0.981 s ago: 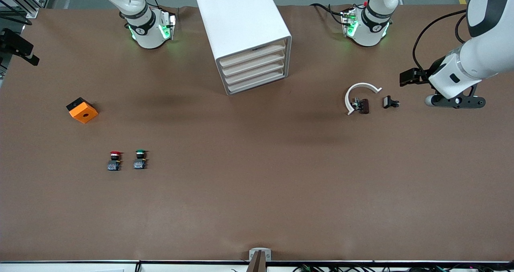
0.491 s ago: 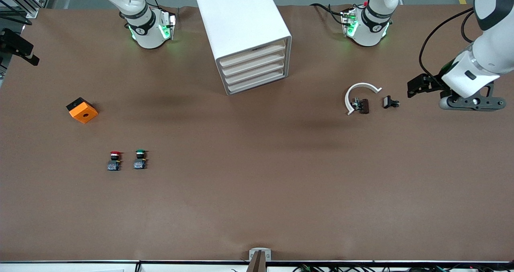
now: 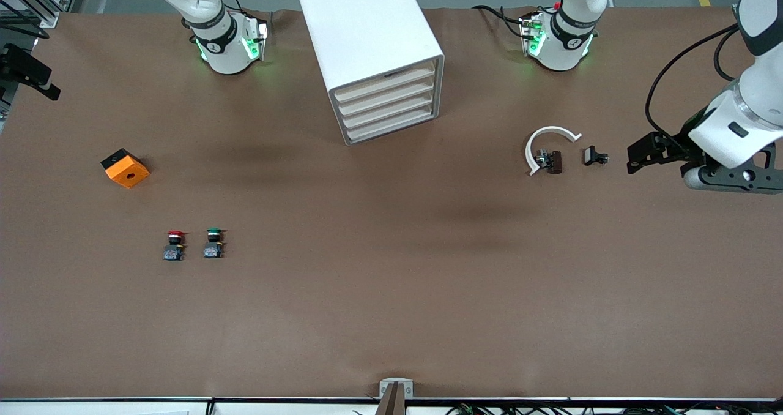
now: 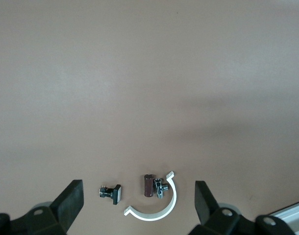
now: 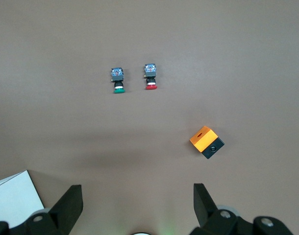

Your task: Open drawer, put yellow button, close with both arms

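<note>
Since the drawer, upper middle of the frame, sits flush shut and the yellow button lies on the table at left, pull the drawer straight and level. Left gripper hovers near the white bracket, jaws apart; right gripper over the counter, jaws apart.

Bright, even overhead light; soft shadows on the table; sharp focus

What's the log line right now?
drawer: shut | yellow button: on table, at left | left gripper: open, empty, over table, left arm's end | right gripper: open, empty, above table
</note>
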Action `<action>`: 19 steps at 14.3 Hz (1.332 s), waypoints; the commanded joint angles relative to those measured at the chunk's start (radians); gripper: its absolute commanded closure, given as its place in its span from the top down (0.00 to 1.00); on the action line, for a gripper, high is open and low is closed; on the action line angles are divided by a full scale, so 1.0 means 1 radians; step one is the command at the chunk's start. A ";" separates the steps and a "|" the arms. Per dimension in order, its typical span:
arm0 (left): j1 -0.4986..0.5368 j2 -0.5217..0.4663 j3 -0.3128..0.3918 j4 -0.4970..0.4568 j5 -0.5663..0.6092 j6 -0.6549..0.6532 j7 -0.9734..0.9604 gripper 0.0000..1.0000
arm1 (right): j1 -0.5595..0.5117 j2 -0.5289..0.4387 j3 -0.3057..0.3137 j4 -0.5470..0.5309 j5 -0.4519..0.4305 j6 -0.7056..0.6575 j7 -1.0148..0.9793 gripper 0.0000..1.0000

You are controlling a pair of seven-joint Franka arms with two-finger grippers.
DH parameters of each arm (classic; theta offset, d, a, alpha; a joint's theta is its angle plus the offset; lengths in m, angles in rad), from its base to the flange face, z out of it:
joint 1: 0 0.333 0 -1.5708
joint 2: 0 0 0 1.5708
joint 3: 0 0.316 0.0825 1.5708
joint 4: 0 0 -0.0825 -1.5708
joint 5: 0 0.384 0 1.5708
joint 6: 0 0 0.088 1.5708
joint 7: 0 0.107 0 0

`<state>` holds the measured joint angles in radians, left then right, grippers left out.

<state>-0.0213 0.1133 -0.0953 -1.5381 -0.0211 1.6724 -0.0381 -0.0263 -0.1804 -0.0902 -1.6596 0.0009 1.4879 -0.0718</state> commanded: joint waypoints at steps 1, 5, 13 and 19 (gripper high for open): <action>0.035 0.006 -0.018 0.029 0.012 -0.011 0.014 1.00 | -0.015 -0.014 0.006 -0.014 0.016 0.002 -0.017 1.00; 0.027 -0.004 -0.018 0.029 0.023 -0.013 -0.002 1.00 | -0.017 -0.014 0.006 -0.015 0.016 0.002 -0.017 1.00; 0.050 -0.121 -0.009 -0.069 0.014 -0.008 -0.003 1.00 | -0.017 -0.014 0.006 -0.015 0.016 0.002 -0.017 1.00; 0.055 -0.259 -0.009 -0.263 0.006 0.086 -0.005 1.00 | -0.018 -0.014 0.006 -0.015 0.016 0.002 -0.017 1.00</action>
<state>0.0249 -0.0800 -0.0988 -1.7242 -0.0211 1.7339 -0.0397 -0.0263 -0.1804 -0.0906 -1.6624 0.0009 1.4879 -0.0720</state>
